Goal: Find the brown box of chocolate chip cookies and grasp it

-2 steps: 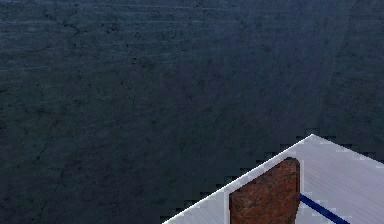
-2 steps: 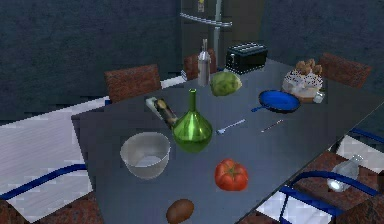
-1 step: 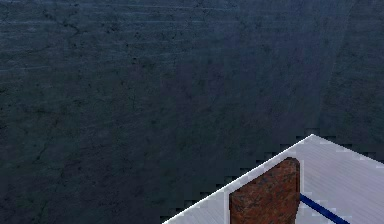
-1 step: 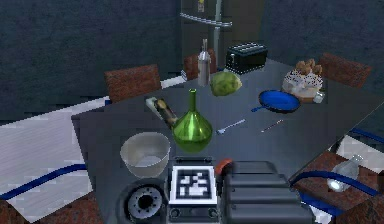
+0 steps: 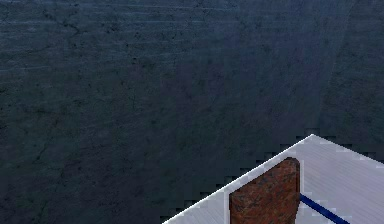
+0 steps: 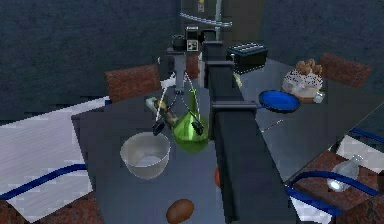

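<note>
Looking at a dark wall [image 5: 150,90], with a brown chair back [image 5: 265,196] below. Reaching the arm [image 6: 236,130] across the dark bench [image 6: 108,138], with the gripper [image 6: 179,118] at a green rounded thing [image 6: 189,133] near a white bowl [image 6: 146,156]; not being able to tell whether holding anything. Not making out the brown box for certain.

White bowl [image 6: 146,156], green vessel [image 6: 188,131], blue plate [image 6: 277,99], mottled brown chair back [image 5: 266,193], dark grey table [image 6: 105,140]
</note>
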Motion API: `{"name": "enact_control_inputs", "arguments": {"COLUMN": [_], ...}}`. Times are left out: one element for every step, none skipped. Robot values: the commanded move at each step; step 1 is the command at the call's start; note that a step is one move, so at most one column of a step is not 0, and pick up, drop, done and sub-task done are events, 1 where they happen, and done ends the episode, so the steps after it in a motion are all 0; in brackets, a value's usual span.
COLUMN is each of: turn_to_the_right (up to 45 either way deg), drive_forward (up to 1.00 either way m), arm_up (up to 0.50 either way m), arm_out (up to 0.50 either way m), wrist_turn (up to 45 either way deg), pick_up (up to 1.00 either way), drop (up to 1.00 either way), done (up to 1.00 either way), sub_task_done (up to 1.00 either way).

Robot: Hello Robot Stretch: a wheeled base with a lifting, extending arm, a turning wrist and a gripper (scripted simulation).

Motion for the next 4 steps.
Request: {"name": "enact_control_inputs", "arguments": {"turn_to_the_right": [0.0, 0.0, 0.0, 0.0], "drive_forward": [0.00, 0.00, 0.00, 0.00], "arm_up": [0.00, 0.00, 0.00, 0.00], "arm_out": [0.00, 0.00, 0.00, 0.00], "wrist_turn": [45.0, 45.0, 45.0, 21.0], "pick_up": [0.00, 0.00, 0.00, 0.00], "drop": [0.00, 0.00, 0.00, 0.00], "done": [0.00, 0.00, 0.00, 0.00], "sub_task_done": [0.00, 0.00, 0.00, 0.00]}}
